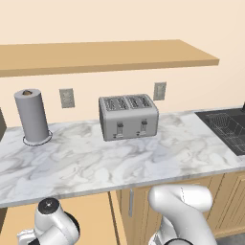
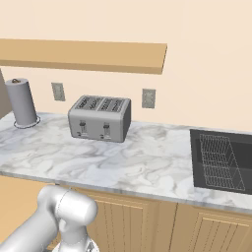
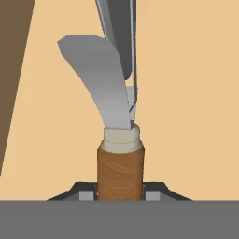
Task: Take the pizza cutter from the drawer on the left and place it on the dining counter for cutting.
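Observation:
In the hand view my gripper (image 3: 120,193) is shut on the pizza cutter (image 3: 120,168), its two dark fingertips (image 3: 86,193) pressed against the sides of the short brown wooden handle. The grey metal neck curves up and away from the handle to the silver wheel (image 3: 119,32), which I see edge-on. Behind the cutter is the plain tan inside of the drawer (image 3: 186,93). The open drawer (image 1: 91,215) shows below the counter edge at lower left, where my arm reaches down. The dining counter is out of view.
A marble wall counter (image 1: 119,162) carries a silver toaster (image 1: 128,117) and a paper towel roll (image 1: 32,116). A dark sink with a wire rack (image 1: 227,127) lies at the right. A wooden shelf (image 1: 105,55) hangs above. Cabinet doors (image 2: 128,221) stand below the counter.

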### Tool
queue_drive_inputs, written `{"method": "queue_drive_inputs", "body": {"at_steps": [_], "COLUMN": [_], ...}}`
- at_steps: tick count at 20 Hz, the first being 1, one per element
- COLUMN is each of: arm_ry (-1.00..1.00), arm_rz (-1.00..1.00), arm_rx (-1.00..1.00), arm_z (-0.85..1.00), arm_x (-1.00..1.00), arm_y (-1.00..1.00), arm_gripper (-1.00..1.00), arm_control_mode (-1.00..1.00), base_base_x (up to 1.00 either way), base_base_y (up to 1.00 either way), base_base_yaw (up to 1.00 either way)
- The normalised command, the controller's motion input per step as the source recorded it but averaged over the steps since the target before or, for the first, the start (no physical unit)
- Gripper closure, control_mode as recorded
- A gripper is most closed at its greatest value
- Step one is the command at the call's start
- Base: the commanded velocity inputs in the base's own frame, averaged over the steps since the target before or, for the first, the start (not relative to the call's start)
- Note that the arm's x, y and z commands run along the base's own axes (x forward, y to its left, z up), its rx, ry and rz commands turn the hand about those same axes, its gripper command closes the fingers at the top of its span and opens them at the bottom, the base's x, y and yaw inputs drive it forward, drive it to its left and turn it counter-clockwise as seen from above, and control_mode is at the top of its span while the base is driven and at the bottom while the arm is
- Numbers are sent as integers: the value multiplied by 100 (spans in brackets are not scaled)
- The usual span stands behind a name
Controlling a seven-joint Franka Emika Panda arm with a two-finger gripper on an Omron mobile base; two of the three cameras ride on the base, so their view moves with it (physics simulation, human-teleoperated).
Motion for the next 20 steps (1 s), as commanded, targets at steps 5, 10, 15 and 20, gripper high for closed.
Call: {"method": "queue_drive_inputs", "body": {"at_steps": [5,10,15,20], "arm_ry": [-2,-3,0,0], "arm_rz": [0,0,-2,-4], "arm_rx": [0,1,6,5], "arm_z": [99,100,100,100], "arm_x": [-10,-2,19,30], "arm_y": [-3,-28,-49,-61], "arm_gripper": [100,100,100,100], "arm_control_mode": [-100,-100,-100,-100], "base_base_x": [0,0,0,0], "base_base_y": [0,0,0,0], "base_base_yaw": [0,0,0,0]}}
